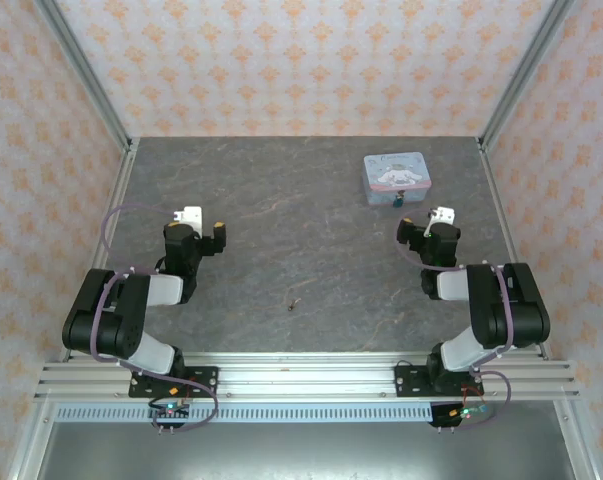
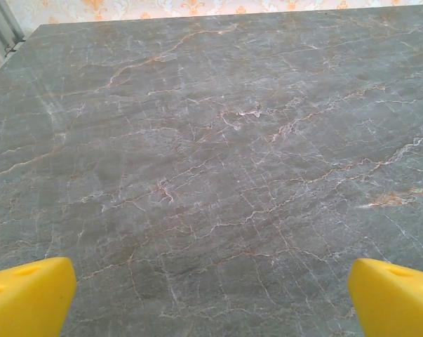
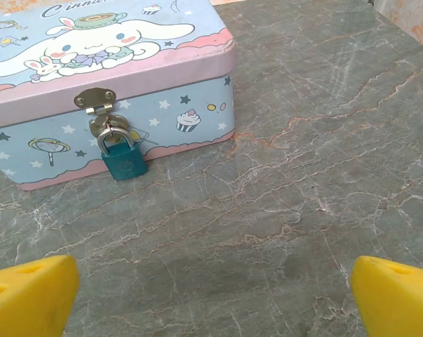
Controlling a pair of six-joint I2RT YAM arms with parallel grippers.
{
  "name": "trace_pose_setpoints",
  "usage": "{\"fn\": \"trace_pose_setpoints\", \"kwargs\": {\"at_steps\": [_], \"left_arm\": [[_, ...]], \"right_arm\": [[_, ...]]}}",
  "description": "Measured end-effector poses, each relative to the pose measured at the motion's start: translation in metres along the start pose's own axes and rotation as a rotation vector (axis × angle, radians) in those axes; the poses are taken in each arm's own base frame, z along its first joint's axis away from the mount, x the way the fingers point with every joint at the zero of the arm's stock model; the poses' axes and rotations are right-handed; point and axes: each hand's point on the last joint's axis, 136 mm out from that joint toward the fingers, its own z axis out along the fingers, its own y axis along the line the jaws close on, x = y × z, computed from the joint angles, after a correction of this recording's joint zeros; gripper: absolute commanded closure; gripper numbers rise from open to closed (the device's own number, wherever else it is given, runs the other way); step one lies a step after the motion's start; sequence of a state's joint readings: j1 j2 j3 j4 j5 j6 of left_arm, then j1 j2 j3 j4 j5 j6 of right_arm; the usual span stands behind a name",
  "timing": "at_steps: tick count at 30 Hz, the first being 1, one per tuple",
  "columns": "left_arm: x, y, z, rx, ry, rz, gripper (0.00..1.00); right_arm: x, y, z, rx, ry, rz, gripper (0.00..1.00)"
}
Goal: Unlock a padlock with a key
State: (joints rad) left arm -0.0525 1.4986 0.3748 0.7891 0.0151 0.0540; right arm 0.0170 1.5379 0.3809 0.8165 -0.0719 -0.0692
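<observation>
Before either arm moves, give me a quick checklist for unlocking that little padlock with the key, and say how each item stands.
1. The key lies free on the table between the arms: ok.
2. The left hand is open with nothing in it: ok.
3. The right hand is open and faces the padlock: ok.
4. Padlock hangs through the hasp of the tin: ok.
5. Where the keyhole sits: cannot tell.
6. Key held in a hand: not ok.

open table (image 1: 281, 220) around key (image 1: 294, 303), tin box (image 1: 396, 175) right behind padlock (image 3: 123, 163)
</observation>
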Motion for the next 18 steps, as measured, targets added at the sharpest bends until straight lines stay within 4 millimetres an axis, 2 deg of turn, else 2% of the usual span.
{"fn": "trace_pose_setpoints", "kwargs": {"at_steps": [18], "left_arm": [[-0.0004,0.0001,0.0002,0.0,-0.001,-0.001,0.0]], "right_arm": [[-0.0022,-0.004,0.0014,0.025,0.0,0.009,0.01]]}}
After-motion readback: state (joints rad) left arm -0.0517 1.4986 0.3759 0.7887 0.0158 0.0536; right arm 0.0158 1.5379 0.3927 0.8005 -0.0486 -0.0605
